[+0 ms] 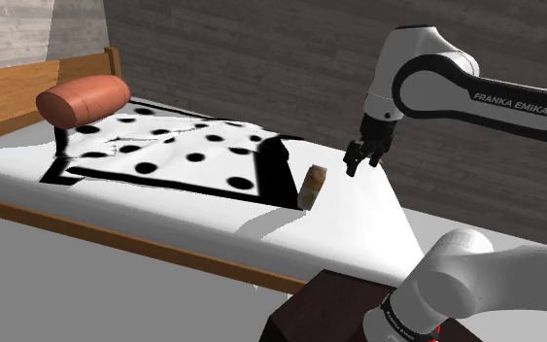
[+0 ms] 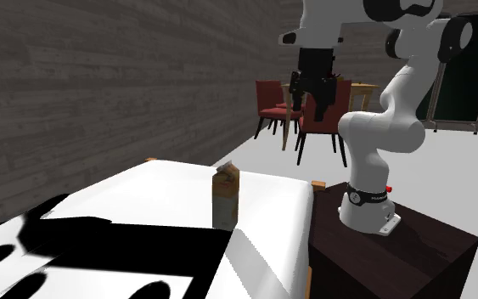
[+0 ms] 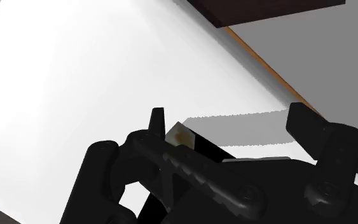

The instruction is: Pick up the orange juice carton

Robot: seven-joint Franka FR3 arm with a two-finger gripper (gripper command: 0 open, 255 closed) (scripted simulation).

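1. The orange juice carton stands upright on the bed's white sheet. It is below the end effector, a little to one side of it and clear of it.
2. In the wrist view the carton's top shows within the finger gap but close beside one finger, not centred.
3. The end effector hangs in the air with its fingers spread wide and nothing in them. I judge this a ready stance for dropping over the carton's narrow body.
4. The pickup looks barely begun. The opening should be centred over the carton before descending, or one finger may tip it on the soft sheet.
5. The spotted blanket reaches right up beside the carton's base and the bolster lies well beyond the carton from the end effector, so they leave the approach free.
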